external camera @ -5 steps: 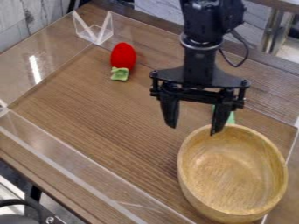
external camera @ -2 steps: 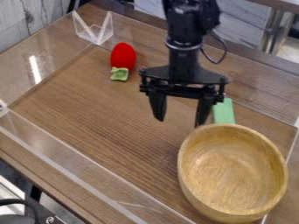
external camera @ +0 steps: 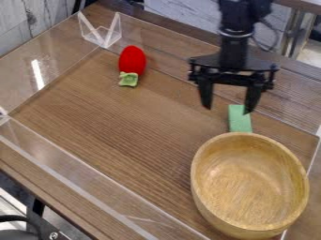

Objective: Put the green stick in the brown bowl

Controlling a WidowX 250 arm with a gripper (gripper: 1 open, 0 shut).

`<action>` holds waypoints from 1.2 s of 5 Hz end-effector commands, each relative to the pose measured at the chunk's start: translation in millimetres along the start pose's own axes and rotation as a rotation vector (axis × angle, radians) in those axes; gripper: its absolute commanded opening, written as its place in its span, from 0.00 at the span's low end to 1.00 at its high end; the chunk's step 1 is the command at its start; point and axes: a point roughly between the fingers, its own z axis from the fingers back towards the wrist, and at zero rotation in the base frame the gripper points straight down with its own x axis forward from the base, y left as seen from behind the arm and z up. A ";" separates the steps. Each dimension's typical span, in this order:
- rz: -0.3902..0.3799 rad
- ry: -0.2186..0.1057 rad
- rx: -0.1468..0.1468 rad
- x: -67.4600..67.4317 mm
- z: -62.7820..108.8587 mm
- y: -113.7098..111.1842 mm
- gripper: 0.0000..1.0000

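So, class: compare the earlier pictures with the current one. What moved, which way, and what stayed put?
The pincer moved toward the far right of the table, from beside the bowl's rim to above the green stick, its jaws open throughout. Nothing was taken hold of or let go. The green stick, the brown bowl and the red toy stayed where they were.

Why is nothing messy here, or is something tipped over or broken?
Nothing stands out. The green stick lies flat on the table beside the empty brown bowl, the red toy lies on its side, and the open gripper hangs above the stick.

The gripper point(external camera: 234, 97) is now farther back and right, above the green stick point(external camera: 238, 118), no longer hiding it.
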 end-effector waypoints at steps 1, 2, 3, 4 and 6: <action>-0.020 -0.054 -0.023 16.9 -3.1 -12.6 1.00; -0.041 -0.062 -0.010 22.6 -23.4 -14.1 1.00; -0.029 -0.067 -0.005 30.7 -32.9 -15.4 1.00; -0.018 -0.069 0.006 36.8 -38.7 -15.2 1.00; 0.067 -0.077 0.022 43.5 -43.0 -15.5 0.00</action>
